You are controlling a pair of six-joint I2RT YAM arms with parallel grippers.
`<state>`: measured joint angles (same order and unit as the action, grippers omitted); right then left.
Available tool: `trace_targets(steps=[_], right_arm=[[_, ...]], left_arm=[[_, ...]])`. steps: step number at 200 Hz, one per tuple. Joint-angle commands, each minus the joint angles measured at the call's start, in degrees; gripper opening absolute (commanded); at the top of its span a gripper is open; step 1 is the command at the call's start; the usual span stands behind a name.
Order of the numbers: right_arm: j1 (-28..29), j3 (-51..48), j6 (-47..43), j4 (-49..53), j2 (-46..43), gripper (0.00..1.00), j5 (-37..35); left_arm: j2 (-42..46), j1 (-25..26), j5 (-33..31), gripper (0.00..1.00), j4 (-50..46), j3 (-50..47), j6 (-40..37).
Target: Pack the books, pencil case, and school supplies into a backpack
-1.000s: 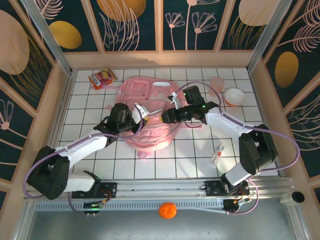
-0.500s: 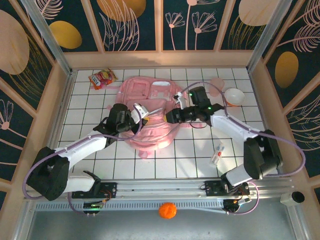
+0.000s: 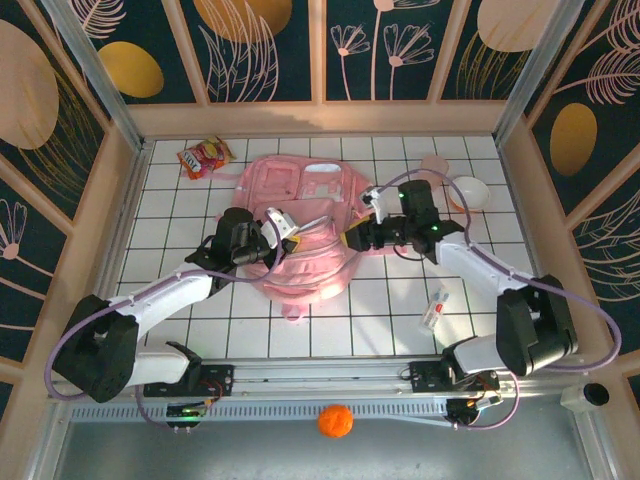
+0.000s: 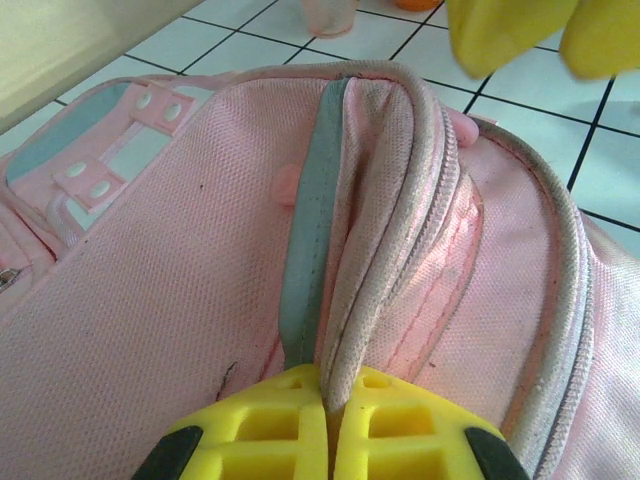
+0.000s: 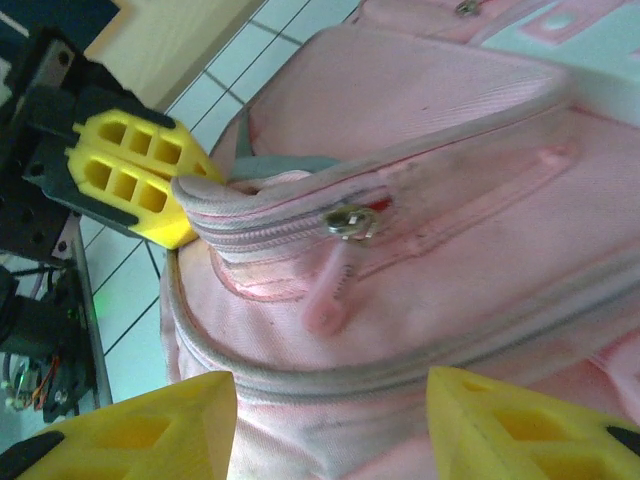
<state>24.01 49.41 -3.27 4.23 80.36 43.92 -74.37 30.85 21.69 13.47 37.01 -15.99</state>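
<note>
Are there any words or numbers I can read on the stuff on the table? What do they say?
Nothing can be read.
snack bag: printed letters, too small and blurred to read.
white oblong item: red marks, too small to read.
backpack: no words seen.

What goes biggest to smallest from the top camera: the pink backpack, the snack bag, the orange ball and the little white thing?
1. pink backpack, by far
2. snack bag
3. orange ball, a bit smaller
4. white thing, thin, smallest
</note>
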Motion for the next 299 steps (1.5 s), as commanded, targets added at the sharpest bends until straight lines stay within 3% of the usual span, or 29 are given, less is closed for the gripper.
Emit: trace_targets(steps=[1, 38, 142, 166, 195, 217, 238, 299], right_arm=[[0.9, 2.7, -3.1, -3.3, 3.2, 0.52, 2.7], [2.0, 4.0, -3.1, -5.1, 6.9, 0.49, 7.1], [2.5, 4.9, 0.0, -12.4, 10.1, 0.38, 6.4], [2.5, 5.6, 1.4, -12.7, 10.5, 0.18, 6.6], [3.1, 5.7, 2.9, -8.4, 8.3, 0.00, 5.2], [5.1, 5.7, 4.6, -4.5, 5.4, 0.00, 3.8], [7.6, 6.3, 6.0, -1.9, 3.6, 0.00, 2.5], [13.8, 7.5, 17.5, -7.0, 4.5, 0.00, 1.1]], left_arm=[[1.3, 0.1, 5.2, 0.00, 8.0, 1.8, 0.9], [1.2, 0.1, 5.7, 0.00, 8.8, 1.7, 1.2], [1.2, 0.2, 8.3, 0.00, 8.3, 2.2, -0.2], [1.2, 0.1, 6.4, 0.00, 8.0, 2.4, 0.3], [1.1, 0.2, -3.7, 0.00, 8.0, 3.0, 4.6], [1.3, 0.2, -11.8, 0.00, 8.4, 3.2, 7.7], [0.7, 0.3, -14.8, 0.00, 8.3, 3.6, 8.8], [-0.3, 0.4, -8.8, 0.00, 10.9, 4.6, 10.3]])
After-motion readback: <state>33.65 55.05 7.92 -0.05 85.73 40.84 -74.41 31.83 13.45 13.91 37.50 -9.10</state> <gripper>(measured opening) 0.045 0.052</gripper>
